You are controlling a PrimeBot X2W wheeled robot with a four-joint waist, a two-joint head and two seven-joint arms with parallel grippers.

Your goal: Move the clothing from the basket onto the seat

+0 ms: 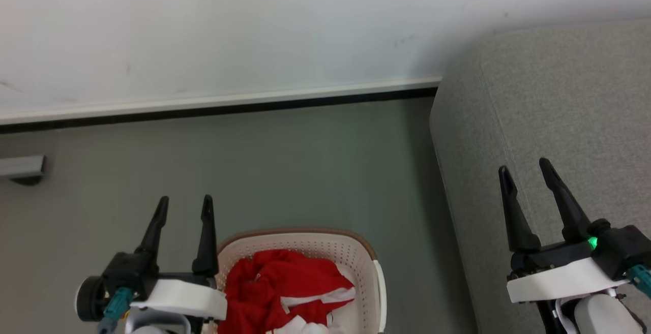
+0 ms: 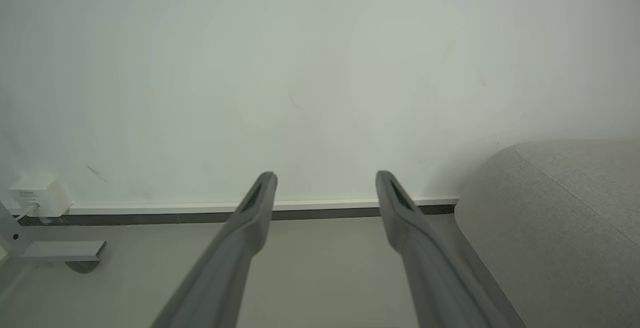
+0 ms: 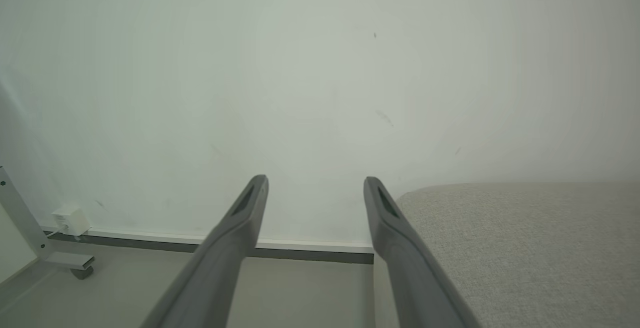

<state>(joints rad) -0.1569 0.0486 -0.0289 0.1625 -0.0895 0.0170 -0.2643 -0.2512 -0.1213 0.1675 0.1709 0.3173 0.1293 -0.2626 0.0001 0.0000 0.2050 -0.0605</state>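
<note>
- Cream basket [image 1: 315, 246] on the floor [image 1: 305, 166], low in the head view, holding crumpled red-and-white clothing [image 1: 274, 288].
- Left gripper [image 1: 185, 199] just left of the basket, fingers spread apart, empty.
- Right gripper [image 1: 524, 165] over the grey seat [image 1: 559, 110], fingers apart, empty.
- Seat right of the basket, not touching it.
- White wall [image 1: 254, 29] beyond, pale baseboard [image 1: 218, 101] at its foot.

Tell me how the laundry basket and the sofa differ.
The basket is cream perforated plastic with a brown rim; the sofa is light grey woven fabric. The basket holds the red clothing; the sofa, as far as shown, bears none. The basket is far smaller than the sofa. Both have rounded corners and stand on the floor.
</note>
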